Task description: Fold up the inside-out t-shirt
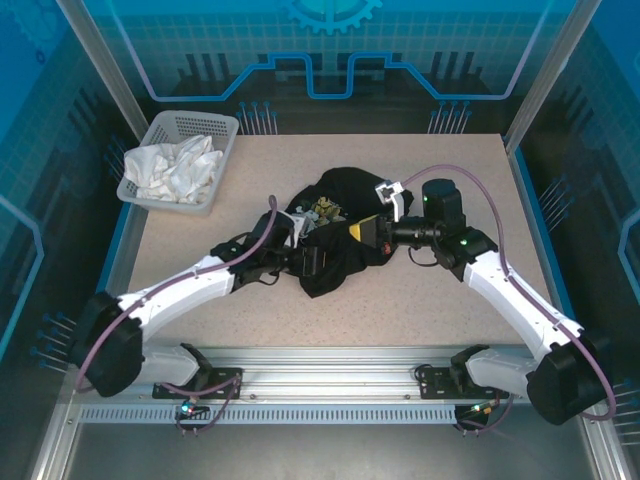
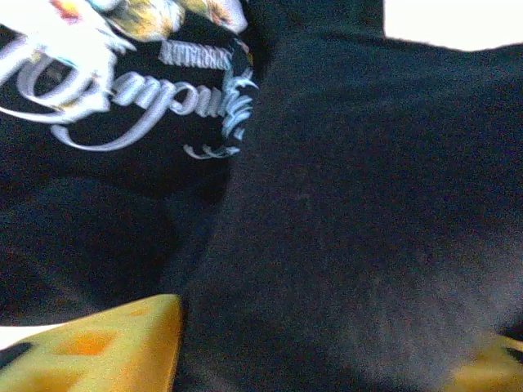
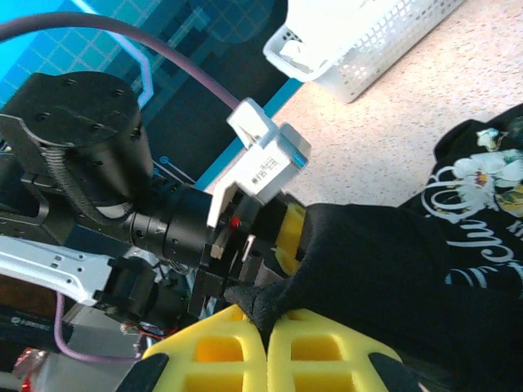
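- Jaws of the right gripper are pressed together on a black fold of the t-shirt (pinched right at the tips).
- Left gripper has its jaws apart, and t-shirt fabric bulges between its yellow fingers. I can't tell whether they press on it.
- The t-shirt lies crumpled in the middle of the table, between the two grippers, with its white-and-yellow print partly showing.
- A basket sits at the far left corner, well apart from the t-shirt, and holds a white cloth.
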Controlling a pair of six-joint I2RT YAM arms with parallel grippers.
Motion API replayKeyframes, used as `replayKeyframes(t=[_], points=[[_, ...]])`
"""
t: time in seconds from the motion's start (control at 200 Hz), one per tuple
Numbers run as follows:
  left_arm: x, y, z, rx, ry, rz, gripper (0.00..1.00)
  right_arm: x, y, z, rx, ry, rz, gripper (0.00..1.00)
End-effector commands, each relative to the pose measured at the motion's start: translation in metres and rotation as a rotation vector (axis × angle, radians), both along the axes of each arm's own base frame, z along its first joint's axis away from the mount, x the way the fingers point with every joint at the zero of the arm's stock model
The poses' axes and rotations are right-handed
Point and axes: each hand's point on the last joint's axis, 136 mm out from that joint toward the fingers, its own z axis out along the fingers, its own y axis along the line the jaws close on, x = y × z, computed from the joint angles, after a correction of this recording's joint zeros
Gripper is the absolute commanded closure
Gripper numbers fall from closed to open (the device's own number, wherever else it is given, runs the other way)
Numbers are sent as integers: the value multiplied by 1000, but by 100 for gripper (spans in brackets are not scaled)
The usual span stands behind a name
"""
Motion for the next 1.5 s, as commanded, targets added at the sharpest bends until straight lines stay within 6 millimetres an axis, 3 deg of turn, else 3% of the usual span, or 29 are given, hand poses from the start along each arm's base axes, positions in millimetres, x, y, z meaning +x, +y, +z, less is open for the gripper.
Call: replayKeyframes(t=[0.0,0.065,0.125,0.295,0.425,0.525,0.72,0.85,1.0,1.08,1.106,1.491], points=[[-4,-45,48,-214,-113,-211,68,2,-19,-5,-59,-38,-51,100],[-13,-51,69,-280,-185,-293,92,6,-34,-17,-101,-22,-96,100],[-25,-51,85,-327,-246,-350,100,11,-48,-25,-126,-16,-139,100],[-61,-43,116,-421,-378,-471,100,20,-58,-36,-178,-19,-167,100],[-74,-37,133,-461,-457,-516,100,27,-53,-43,-174,-3,-154,98],[-82,-36,143,-504,-483,-560,100,32,-45,-48,-190,15,-152,91],[-79,-34,145,-517,-493,-560,100,31,-55,-80,-426,94,-201,69],[-73,-31,140,-490,-490,-534,100,11,-59,-64,-444,-9,-176,61],[-72,-30,135,-476,-487,-533,100,-25,-29,-36,-314,-178,-14,56],[-72,-30,135,-474,-486,-532,100,-31,-10,-24,-197,-173,54,55],[-72,-30,135,-474,-485,-532,100,-33,-6,-34,-178,-134,72,55],[-72,-30,136,-475,-481,-531,100,-26,23,-57,-93,14,158,52]])
